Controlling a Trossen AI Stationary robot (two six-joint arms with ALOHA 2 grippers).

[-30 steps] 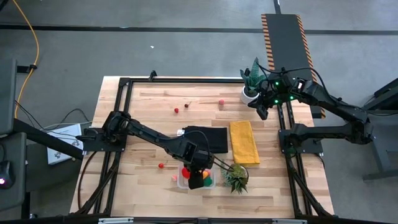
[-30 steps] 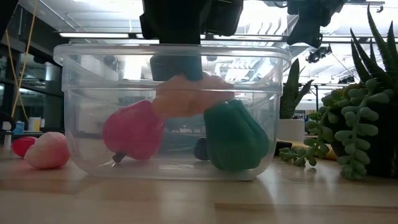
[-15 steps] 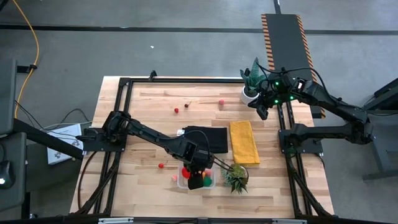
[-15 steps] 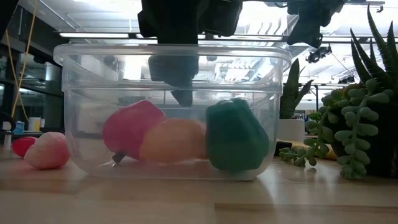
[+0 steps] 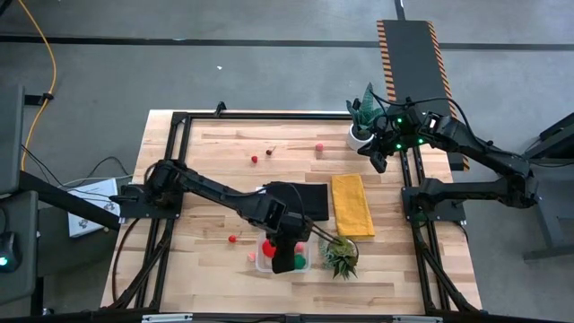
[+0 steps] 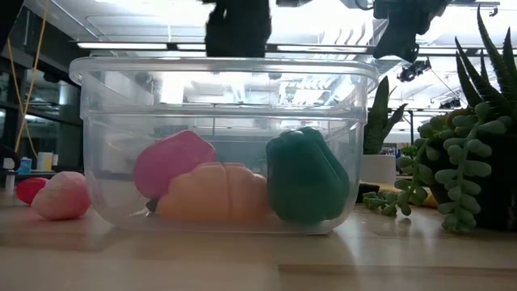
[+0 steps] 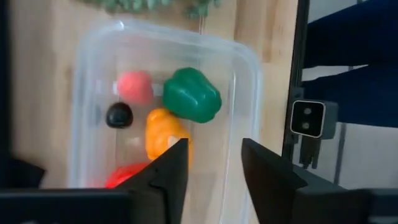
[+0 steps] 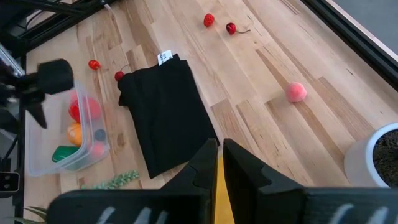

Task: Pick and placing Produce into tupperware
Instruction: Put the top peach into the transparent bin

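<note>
Clear tupperware sits lower centre in your high view, left gripper over it. Low view: orange produce lies inside. Left wrist: fingers released, empty. Right gripper clenched, upper right.

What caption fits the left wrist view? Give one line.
Open left end effector above the clear tub holding green, orange, pink and dark toy produce.

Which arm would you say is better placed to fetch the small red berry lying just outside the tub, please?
Probably the left. Its gripper hangs open over the tupperware, beside the small red berry. The right gripper waits at the far corner by the white pot.
</note>
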